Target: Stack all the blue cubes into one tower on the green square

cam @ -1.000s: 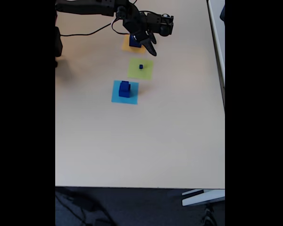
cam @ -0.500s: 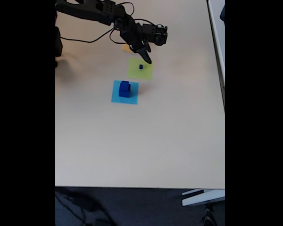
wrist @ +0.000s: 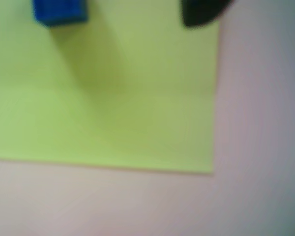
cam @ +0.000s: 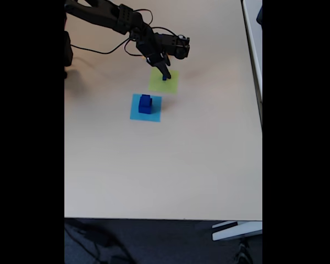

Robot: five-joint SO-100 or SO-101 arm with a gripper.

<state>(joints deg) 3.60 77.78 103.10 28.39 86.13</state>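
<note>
Standing nearest on the bench (cam: 165, 165), a light-blue square (cam: 134, 114) carries two stacked blue cubes (cam: 146, 104). Beyond it, the green square (cam: 171, 84) holds a tiny blue cube (wrist: 59, 12), the gripper (cam: 165, 75) poised just above; its jaws are about half open.

The dark arm (cam: 107, 15) reaches in from the upper left of the fixed view, its wrist bent downward so the gripper (cam: 165, 74) points at the table, one black fingertip (wrist: 202, 12) blurred at the wrist view's top edge.
</note>
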